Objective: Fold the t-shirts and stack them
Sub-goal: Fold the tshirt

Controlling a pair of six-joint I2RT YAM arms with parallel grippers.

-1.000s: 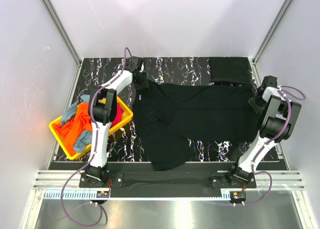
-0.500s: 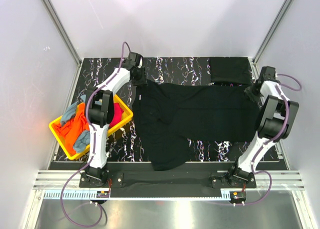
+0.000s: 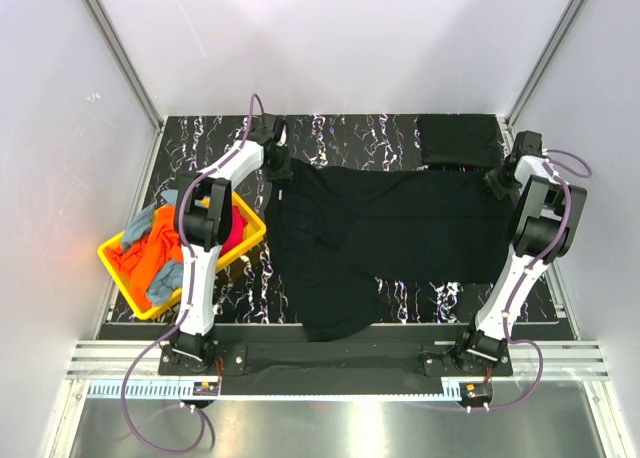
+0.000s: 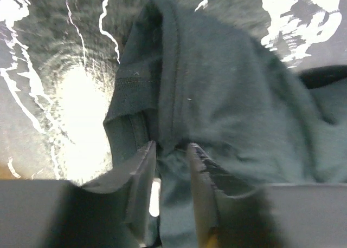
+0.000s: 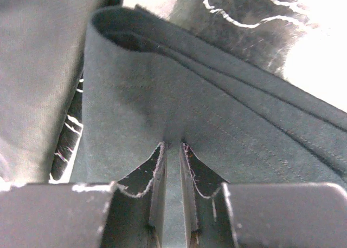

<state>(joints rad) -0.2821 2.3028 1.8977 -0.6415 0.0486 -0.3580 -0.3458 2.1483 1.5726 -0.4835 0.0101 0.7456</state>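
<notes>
A large black t-shirt (image 3: 400,223) lies spread flat across the dark marbled table, with a lobe hanging toward the near edge. My left gripper (image 3: 281,168) is at its far left corner, closing on a bunched fold of the black cloth (image 4: 217,91) between its fingers (image 4: 145,167). My right gripper (image 3: 497,185) is at the far right corner, its jaws nearly shut and empty just over the same t-shirt (image 5: 217,112). A second black t-shirt (image 3: 460,140) lies folded at the back right.
A yellow tray (image 3: 122,281) at the left holds orange (image 3: 150,258), magenta (image 3: 235,228) and grey-blue (image 3: 140,221) t-shirts in a heap. White walls with metal posts close the table on three sides. A black rail (image 3: 330,358) runs along the near edge.
My right gripper has moved toward the back of the table, empty. The left gripper has shifted only slightly at the far left corner.
</notes>
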